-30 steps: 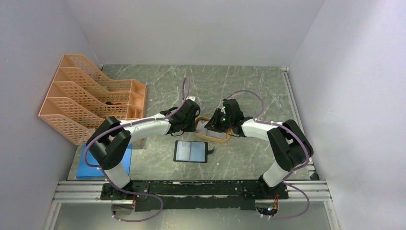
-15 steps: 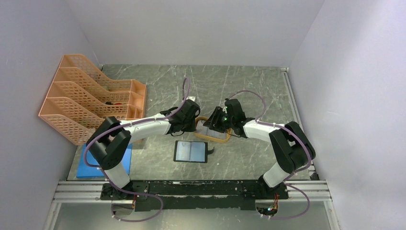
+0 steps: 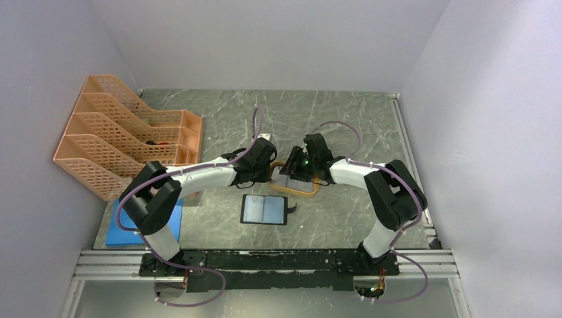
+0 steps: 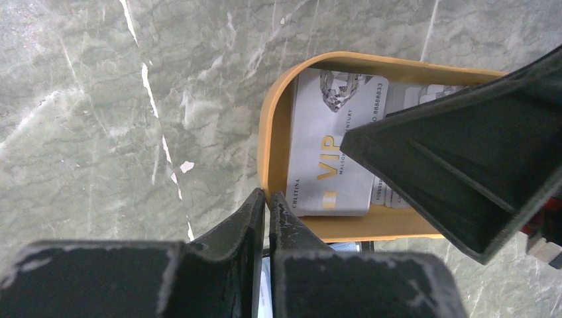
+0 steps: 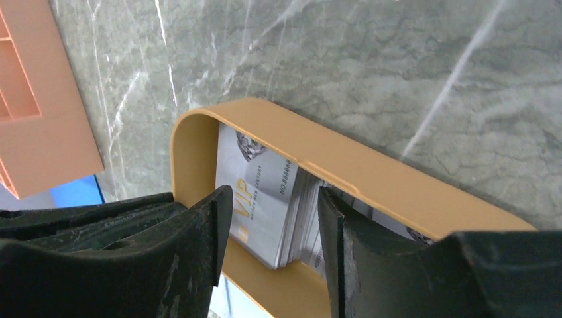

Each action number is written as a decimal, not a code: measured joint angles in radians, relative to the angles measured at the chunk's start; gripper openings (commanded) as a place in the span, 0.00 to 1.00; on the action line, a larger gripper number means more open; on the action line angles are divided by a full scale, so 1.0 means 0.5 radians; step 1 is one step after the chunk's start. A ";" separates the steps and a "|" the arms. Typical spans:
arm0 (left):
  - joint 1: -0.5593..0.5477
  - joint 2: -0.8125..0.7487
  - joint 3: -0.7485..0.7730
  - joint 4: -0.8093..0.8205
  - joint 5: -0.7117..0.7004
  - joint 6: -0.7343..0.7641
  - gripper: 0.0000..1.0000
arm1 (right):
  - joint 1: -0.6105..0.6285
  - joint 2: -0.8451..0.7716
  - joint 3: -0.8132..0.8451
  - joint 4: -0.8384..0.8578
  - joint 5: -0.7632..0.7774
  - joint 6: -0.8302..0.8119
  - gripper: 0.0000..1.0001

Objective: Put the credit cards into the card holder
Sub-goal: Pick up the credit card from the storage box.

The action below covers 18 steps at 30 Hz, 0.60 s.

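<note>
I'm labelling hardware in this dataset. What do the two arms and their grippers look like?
The left arm and right arm have white link shells, bulky black joints and a thin purple cable looping along each. The left gripper and right gripper have black wedge-shaped fingers with scuffed, whitish edges. A green light glows at the right wrist.

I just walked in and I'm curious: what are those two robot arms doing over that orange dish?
They are getting ready to move cards into a wallet. The right hand is open just above the stack of cards lying in the orange tray. The left hand is shut, its tips at the tray's rim. The black card holder lies open, apart from the tray. Neither hand holds a card.
</note>
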 measured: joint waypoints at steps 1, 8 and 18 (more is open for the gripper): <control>0.001 0.000 0.000 0.001 0.001 0.000 0.09 | 0.009 0.016 0.024 -0.017 0.016 -0.011 0.52; 0.000 0.000 0.000 0.002 0.001 -0.001 0.05 | 0.049 0.083 0.128 -0.130 0.137 -0.072 0.34; 0.002 0.000 0.000 0.004 -0.001 -0.006 0.05 | 0.027 0.063 0.090 -0.091 0.162 -0.072 0.18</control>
